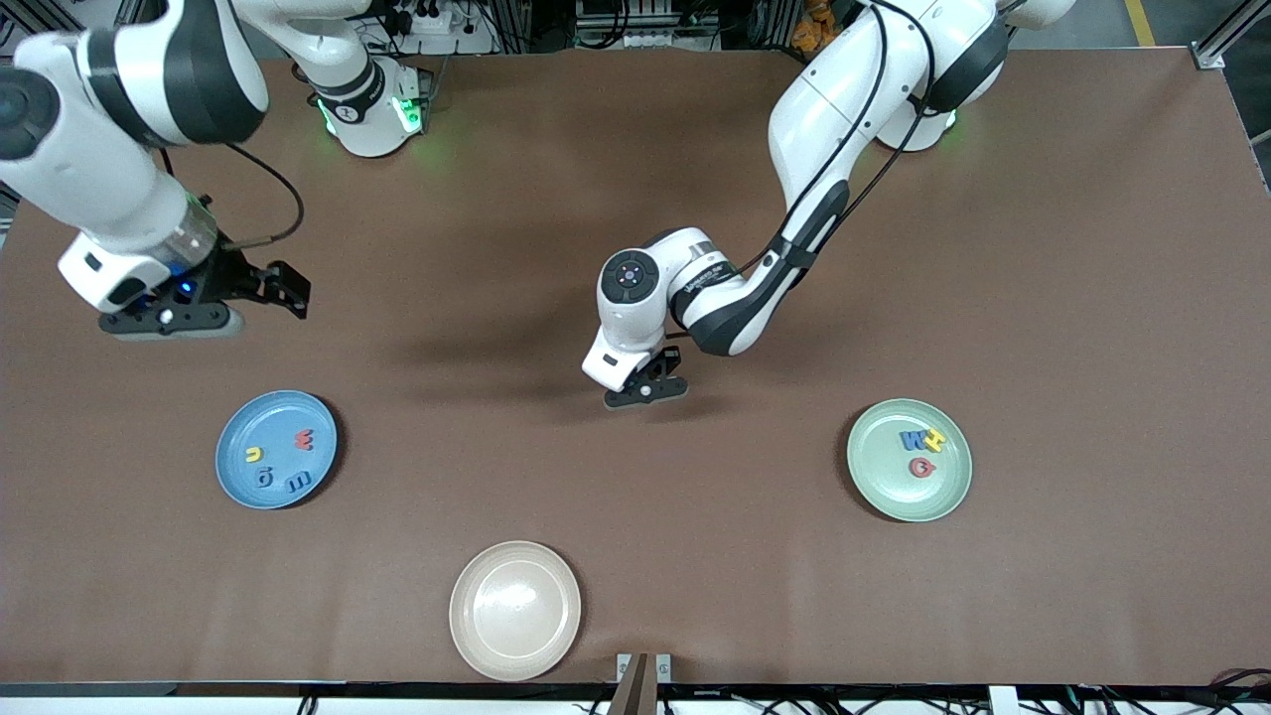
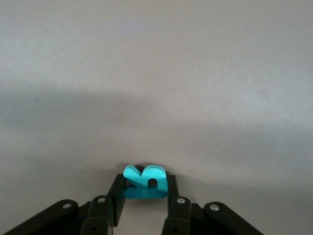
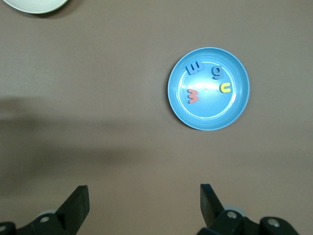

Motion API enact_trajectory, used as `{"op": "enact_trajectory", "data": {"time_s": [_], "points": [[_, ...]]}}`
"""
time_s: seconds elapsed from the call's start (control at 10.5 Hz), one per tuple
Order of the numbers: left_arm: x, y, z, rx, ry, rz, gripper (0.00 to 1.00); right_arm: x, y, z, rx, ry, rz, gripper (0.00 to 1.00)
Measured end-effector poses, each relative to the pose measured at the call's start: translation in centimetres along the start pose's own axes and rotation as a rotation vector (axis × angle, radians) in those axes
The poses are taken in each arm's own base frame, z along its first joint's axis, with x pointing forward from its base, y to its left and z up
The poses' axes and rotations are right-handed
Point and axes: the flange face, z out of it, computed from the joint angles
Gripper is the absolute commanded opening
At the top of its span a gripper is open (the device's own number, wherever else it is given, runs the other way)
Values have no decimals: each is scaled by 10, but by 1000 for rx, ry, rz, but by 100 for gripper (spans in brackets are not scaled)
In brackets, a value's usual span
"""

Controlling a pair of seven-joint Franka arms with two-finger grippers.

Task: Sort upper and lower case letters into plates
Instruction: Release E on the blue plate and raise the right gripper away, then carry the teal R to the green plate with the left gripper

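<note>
Right gripper (image 1: pixel 260 288) hangs over bare brown table at the right arm's end, above and farther from the front camera than the sky-blue round matte plate (image 1: pixel 230 475), fingers spread wide and empty in the right wrist view; this arm is drawing back toward its base. That blue plate holds 4 small flat foam letters: yellow u (image 1: pixel 253 455), teal g (image 1: pixel 263 478), red w (image 1: pixel 304 439), blue m (image 1: pixel 298 483), all lying flat and apart from each other, all reading as lower case. Cream-beige glossy round plate (image 1: pixel 472 581) sits nearest the front camera, nothing in it. Left gripper (image 1: pixel 646 389) is low over mid-table, between the 2 coloured plates, its black fingers (image 2: pixel 172 188) pinched on a chunky teal foam letter (image 2: pixel 144 182); looks like an upper-case R seen edge-on, not certain. Pale mint-green round matte plate (image 1: pixel 874 487) at the left arm's end holds 3 letters bunched together: blue W (image 1: pixel 912 439) touching yellow H (image 1: pixel 933 440), red G (image 1: pixel 922 467) just beside them. Judgement: 7 sorted, this is the last letter, pick step in hand. Next move calls for a lift and carry toward the left arm's end, release over the mint plate's bare part. Foam is soft and light, so it may cling to a finger pad on release.
</note>
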Motion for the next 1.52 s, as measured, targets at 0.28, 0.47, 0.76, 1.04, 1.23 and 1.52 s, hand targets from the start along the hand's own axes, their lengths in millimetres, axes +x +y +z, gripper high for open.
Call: {"op": "enact_trajectory", "data": {"time_s": [0.28,0.47,0.76,1.04,1.23,1.52], "points": [[33,-13,-43,-4,30,-43,0,-9,2,-50,68,-8,34,100],[59,-32,-88,17,49,-85,0,-6,12,-80,80,12,50,100],[106,-79,-130,26,78,-130,0,5,33,-125,90,56,50,100],[152,-166,-132,75,45,-56,0,12,32,-122,93,-9,36,100],[180,-223,-127,94,14,7,0,11,28,-126,92,-66,22,100],[208,-298,-105,125,-40,28,6,8,8,-125,74,-101,-22,100]]}}
